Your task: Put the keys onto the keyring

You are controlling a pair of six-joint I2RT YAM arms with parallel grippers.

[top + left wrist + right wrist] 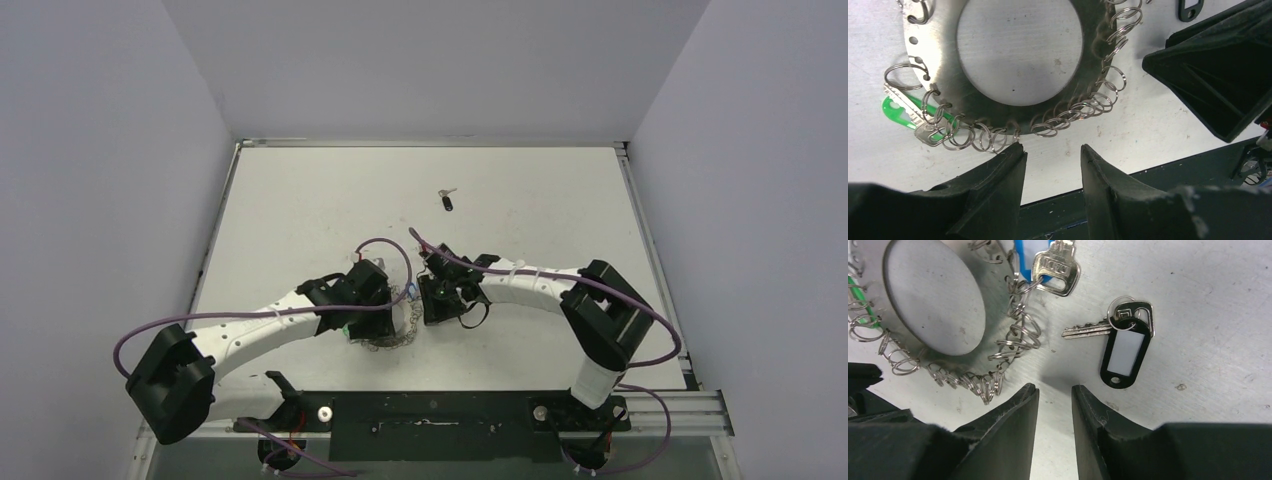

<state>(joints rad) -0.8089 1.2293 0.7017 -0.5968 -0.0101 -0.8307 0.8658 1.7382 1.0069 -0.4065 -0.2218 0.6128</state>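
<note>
1. Two robot arms meet over a large round silvery metal keyring (938,45) with a hollow centre and a rim of small wire loops. It lies flat on the pale tabletop (300,200), near the front edge.
2. Neither of the two small silver keys with black plastic heads is on the keyring, so the task looks only partly done, with both threadings left to do.
3. The nearer black-headed key (1123,342) lies flat just beside the keyring's rim but apart from it, ahead of the right hand (1055,392). A small split ring sits at its head.
4. The farther black-headed key (447,202) lies alone toward the back of the tabletop, well apart from both arms.
5. The left hand (1050,155) hovers at the keyring's near rim, its fingers spread with nothing between them.
6. The right hand hangs over bare tabletop between the keyring and the nearer black-headed key, its fingers parted by a narrow gap and pinching nothing.
7. No box, tray or bowl is in view, so the keyring is the only holder. Its loops carry a green-headed key (898,110) on one side and, it appears, a blue-headed key (1055,270) on the other.
</note>
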